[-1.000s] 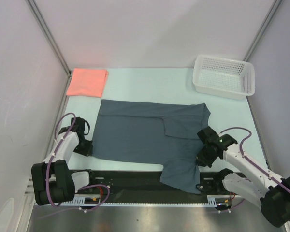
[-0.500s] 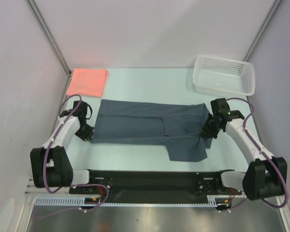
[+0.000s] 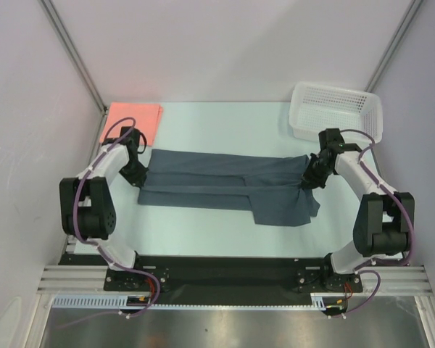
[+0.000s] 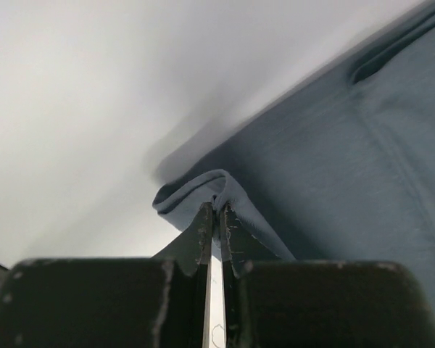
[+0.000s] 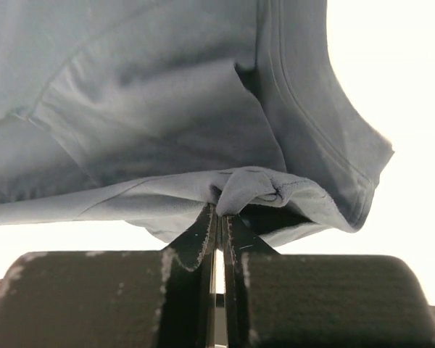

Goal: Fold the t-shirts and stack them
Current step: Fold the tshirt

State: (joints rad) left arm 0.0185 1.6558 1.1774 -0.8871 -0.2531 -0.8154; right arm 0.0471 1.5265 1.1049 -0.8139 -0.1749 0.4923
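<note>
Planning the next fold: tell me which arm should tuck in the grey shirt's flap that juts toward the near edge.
Right, probably. The flap lies at the shirt's right end, just nearside of the right gripper, which pinches that end. The left gripper pinches the opposite end, across the whole shirt.

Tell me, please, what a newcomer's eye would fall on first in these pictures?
The dark blue-grey t-shirt lies stretched across the middle of the table, its ends pinched by the left gripper and the right gripper, both shut on cloth. Then the folded salmon-pink shirt at the far left corner and the white mesh basket at the far right.
</note>
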